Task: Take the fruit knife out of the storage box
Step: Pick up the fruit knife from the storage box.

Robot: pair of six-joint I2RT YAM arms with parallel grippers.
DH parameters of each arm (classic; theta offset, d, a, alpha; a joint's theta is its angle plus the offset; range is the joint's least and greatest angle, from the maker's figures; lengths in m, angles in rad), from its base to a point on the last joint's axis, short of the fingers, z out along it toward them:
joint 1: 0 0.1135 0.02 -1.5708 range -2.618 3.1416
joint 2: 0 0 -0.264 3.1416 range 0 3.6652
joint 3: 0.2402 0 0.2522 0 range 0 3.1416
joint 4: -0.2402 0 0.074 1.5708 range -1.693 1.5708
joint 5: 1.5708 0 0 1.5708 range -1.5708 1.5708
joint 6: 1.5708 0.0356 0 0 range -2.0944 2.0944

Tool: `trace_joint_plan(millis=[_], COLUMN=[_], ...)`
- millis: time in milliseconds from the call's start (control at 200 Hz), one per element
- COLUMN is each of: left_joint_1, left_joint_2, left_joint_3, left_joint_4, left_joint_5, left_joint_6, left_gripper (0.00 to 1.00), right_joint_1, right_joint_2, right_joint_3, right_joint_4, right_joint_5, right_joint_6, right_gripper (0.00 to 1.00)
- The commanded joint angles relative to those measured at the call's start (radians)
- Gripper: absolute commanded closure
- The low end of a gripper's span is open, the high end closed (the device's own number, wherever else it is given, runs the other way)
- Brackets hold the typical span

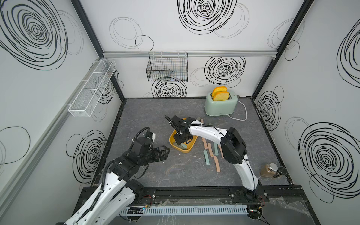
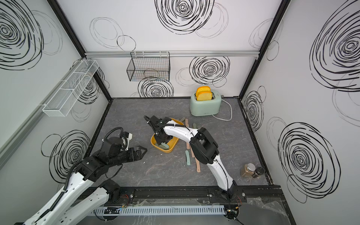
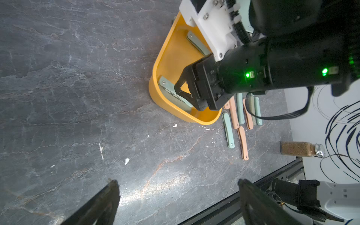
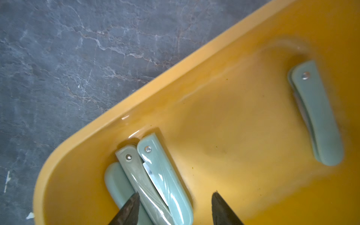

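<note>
Grey marbled tabletop (image 1: 175,171) fills the booth floor, with scribble-patterned walls close on three sides and a black rail along the near edge. Near the middle sits the yellow storage box (image 1: 187,150), low-walled and round-cornered, with open table on its left and near sides. The right gripper (image 4: 175,206) is dipped inside the box, jaws parted and straddling a cluster of folded green fruit knives (image 4: 155,175) that lies against the box's corner wall; one fingertip (image 4: 130,204) touches the cluster's edge, but nothing is pinched. Another green fruit knife (image 4: 319,116) lies alone farther along the box floor, with bare yellow floor between it and the cluster. Just beside the box's right side, a row of pink and green knives (image 1: 211,153) lies on the table, partly under the right arm. The left gripper (image 1: 163,153) hovers over bare table left of the box, jaws spread wide, holding nothing. A mint toaster (image 1: 221,106) stands near the back wall, well apart.
</note>
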Motion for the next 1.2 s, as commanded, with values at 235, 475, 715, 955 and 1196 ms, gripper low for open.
trace_joint_plan(millis=[235, 475, 715, 955, 1196], left_joint_1=[0.01, 0.013, 0.014, 0.014, 0.014], left_joint_2=[-0.022, -0.024, -0.025, -0.03, -0.055], left_joint_3=[0.003, 0.012, 0.017, 0.028, 0.0], left_joint_4=[-0.031, -0.046, -0.047, -0.055, -0.035], left_joint_5=[-0.004, -0.003, 0.003, 0.004, 0.032], left_joint_6=[-0.013, 0.0, 0.002, 0.002, -0.021], left_gripper=[0.02, 0.02, 0.02, 0.02, 0.02], right_joint_1=[-0.005, -0.056, -0.094, -0.097, -0.102], right_joint_2=[0.124, 0.153, 0.148, 0.155, 0.165], right_joint_3=[0.073, 0.086, 0.078, 0.079, 0.12], right_joint_4=[-0.02, -0.053, -0.049, -0.048, -0.066], right_joint_5=[0.035, 0.063, 0.029, -0.017, -0.024], right_joint_6=[-0.017, 0.009, 0.012, 0.012, 0.009], right_gripper=[0.4, 0.5, 0.59, 0.74, 0.79])
